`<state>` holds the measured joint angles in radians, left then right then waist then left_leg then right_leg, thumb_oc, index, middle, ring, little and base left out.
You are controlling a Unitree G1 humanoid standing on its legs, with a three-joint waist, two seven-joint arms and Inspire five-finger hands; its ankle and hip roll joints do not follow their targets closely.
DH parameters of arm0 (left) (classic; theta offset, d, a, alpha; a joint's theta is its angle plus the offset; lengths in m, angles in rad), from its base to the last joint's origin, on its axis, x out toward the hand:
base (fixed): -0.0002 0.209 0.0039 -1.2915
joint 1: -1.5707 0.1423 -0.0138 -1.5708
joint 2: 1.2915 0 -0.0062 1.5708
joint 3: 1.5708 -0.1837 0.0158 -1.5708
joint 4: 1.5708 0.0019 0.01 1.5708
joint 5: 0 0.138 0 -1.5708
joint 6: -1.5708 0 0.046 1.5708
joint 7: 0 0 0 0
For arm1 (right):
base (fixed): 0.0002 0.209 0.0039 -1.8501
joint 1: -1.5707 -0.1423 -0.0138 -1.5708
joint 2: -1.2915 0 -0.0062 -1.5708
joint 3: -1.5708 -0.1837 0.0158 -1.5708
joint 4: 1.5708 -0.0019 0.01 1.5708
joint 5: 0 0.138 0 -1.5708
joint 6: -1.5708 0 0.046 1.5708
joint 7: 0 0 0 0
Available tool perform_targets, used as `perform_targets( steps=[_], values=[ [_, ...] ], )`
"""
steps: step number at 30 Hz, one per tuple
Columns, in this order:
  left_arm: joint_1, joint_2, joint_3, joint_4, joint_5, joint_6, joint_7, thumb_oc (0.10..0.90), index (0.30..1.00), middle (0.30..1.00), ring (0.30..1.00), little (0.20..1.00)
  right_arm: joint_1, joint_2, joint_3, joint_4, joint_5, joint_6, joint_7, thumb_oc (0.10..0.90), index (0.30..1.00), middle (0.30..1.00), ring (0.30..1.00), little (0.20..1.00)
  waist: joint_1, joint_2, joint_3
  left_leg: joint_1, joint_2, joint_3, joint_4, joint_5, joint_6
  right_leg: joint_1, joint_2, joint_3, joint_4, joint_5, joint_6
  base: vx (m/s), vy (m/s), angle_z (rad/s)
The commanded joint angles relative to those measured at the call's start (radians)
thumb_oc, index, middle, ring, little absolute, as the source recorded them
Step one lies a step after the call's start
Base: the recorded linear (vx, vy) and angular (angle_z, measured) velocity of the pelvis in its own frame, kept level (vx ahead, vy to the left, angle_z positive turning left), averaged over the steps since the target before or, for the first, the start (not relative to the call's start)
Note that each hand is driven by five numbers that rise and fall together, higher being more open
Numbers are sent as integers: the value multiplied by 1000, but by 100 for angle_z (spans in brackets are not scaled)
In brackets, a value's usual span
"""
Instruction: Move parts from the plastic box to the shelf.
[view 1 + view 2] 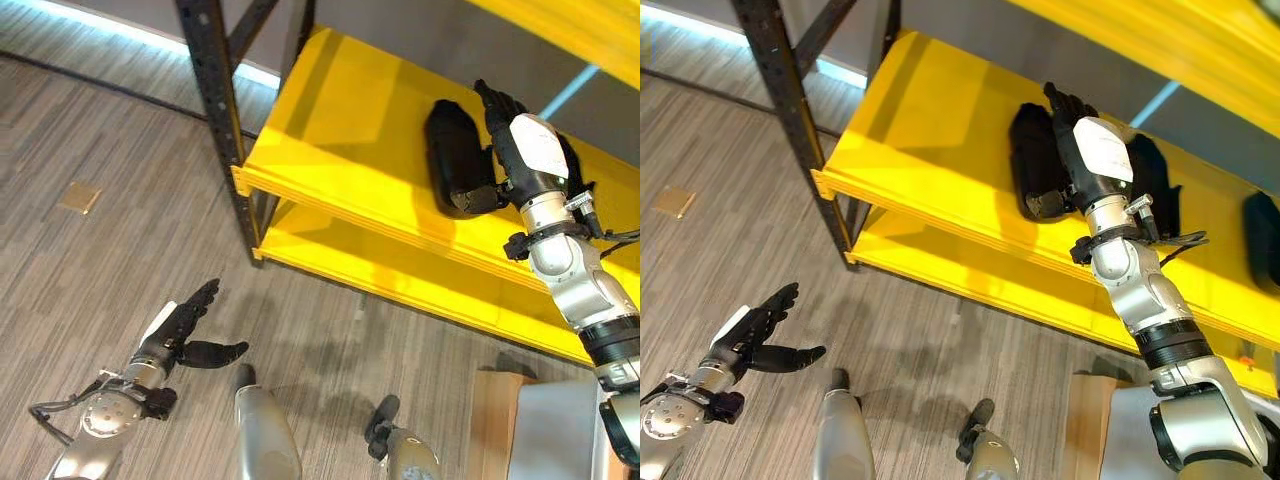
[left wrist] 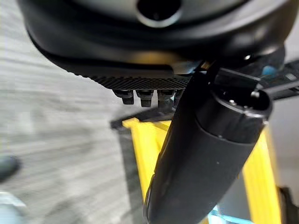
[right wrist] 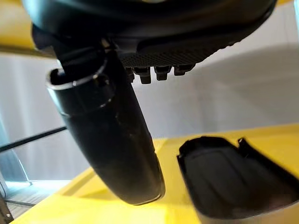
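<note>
Fingers straight and holding nothing, the right hand [image 1: 1080, 135] hovers over the yellow shelf [image 1: 930, 150], a black part [image 1: 1035, 160] lying at its nine o'clock, apparently just set down. The left hand [image 1: 185, 335] hangs open and idle above the floor [image 1: 100, 250].

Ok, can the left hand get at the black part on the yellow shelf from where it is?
Probably not as things stand. The left hand hangs open low over the floor, well short of the yellow shelf, and the right hand is already right beside the black part.
</note>
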<state>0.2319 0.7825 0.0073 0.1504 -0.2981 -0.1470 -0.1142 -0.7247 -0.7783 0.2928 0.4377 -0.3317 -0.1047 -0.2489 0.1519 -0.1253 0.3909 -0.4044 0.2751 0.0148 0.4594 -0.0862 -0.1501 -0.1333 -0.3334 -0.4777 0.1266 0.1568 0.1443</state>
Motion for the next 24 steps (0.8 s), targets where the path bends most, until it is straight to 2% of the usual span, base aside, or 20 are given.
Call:
perform_targets(
  steps=[1, 13, 19, 24],
  values=[
    [-18, 49, 24, -63, 0, -70, 36, 900, 1000, 1000, 1000, 1000, -150, -29, -24, 27, 22, 3, -55, 900, 1000, 1000, 1000, 1000, 14, 19, -31, 35, -36, 4, -105, 9, 39, 25, -52, 11, 154, 7, 95, 74, 21, 14],
    [-29, 62, 40, -41, -18, -76, 52, 900, 1000, 1000, 1000, 1000, -226, -4, 8, 97, 43, 20, -61, 900, 1000, 1000, 1000, 1000, 10, 32, 5, -1, -47, -1, -112, 20, 43, -9, -59, 7, 158, 19, 93, -22, 15, 2],
    [-38, 77, 41, -33, -17, -75, 62, 900, 1000, 1000, 1000, 1000, -248, 1, 11, 136, 56, 26, -63, 900, 1000, 1000, 1000, 1000, 2, 61, 44, -12, -42, 2, -107, 33, 41, -36, -68, 13, 178, 8, 87, -67, 14, 0],
    [-53, 88, 38, -32, -6, -74, 69, 900, 1000, 1000, 1000, 1000, -246, -33, 18, 130, 43, 31, -49, 900, 1000, 1000, 1000, 1000, -11, 82, 74, -18, -34, 7, -91, 40, 39, -70, -69, 34, 203, -13, 77, -66, -8, -4]
  ],
)
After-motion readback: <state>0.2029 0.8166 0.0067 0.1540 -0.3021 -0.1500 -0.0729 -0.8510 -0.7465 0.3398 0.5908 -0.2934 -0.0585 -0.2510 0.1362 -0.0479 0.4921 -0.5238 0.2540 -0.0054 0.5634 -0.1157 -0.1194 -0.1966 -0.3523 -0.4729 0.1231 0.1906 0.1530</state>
